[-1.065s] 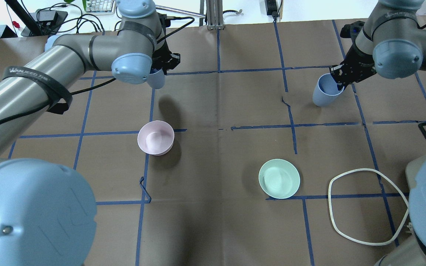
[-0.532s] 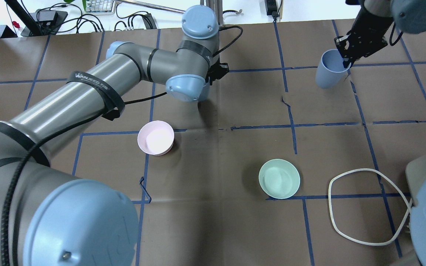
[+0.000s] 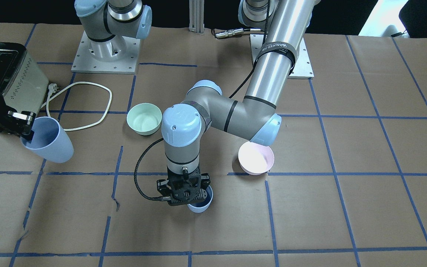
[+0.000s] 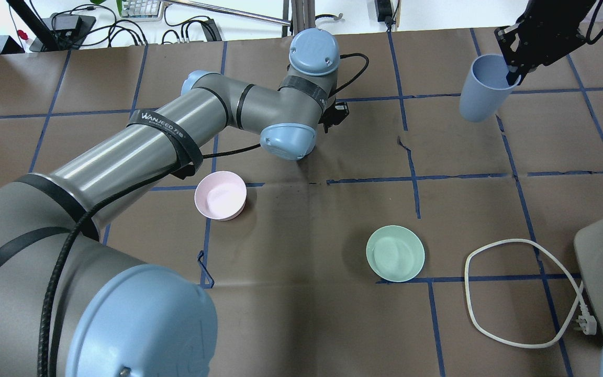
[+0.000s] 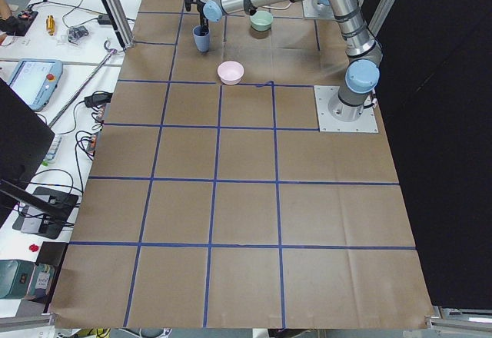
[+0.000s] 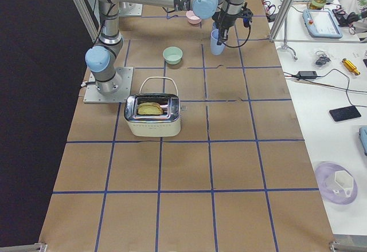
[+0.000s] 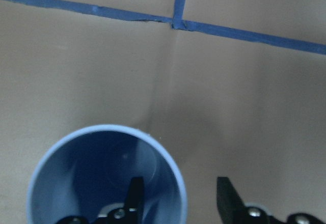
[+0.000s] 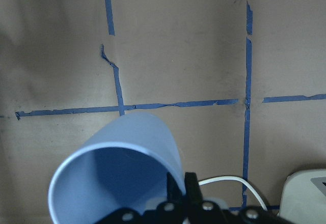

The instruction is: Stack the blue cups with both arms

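Observation:
One blue cup [image 3: 201, 206] stands upright on the table near the far middle. My left gripper [image 3: 188, 200] is right above it. In the left wrist view that cup [image 7: 76, 183] sits below the gripper [image 7: 178, 191]. The gripper is open: one finger [image 7: 135, 193] is inside the cup and the other is outside, both clear of the wall. In the overhead view the left wrist [image 4: 333, 112] hides this cup. My right gripper [image 4: 511, 70] is shut on the rim of the second blue cup [image 4: 480, 91] and holds it tilted in the air at the far right. That cup also shows in the front view [image 3: 50, 142] and the right wrist view [image 8: 122, 158].
A pink bowl [image 4: 220, 195] lies left of centre and a mint-green bowl [image 4: 395, 253] right of centre. A toaster [image 4: 602, 262] with a looped white cable [image 4: 505, 241] stands at the near right. The left arm's forearm [image 4: 149, 136] spans the table's left half.
My left arm has swung right with its cup to the far middle, where the cup now stands with the jaws open. My right gripper has carried its cup up and farther away.

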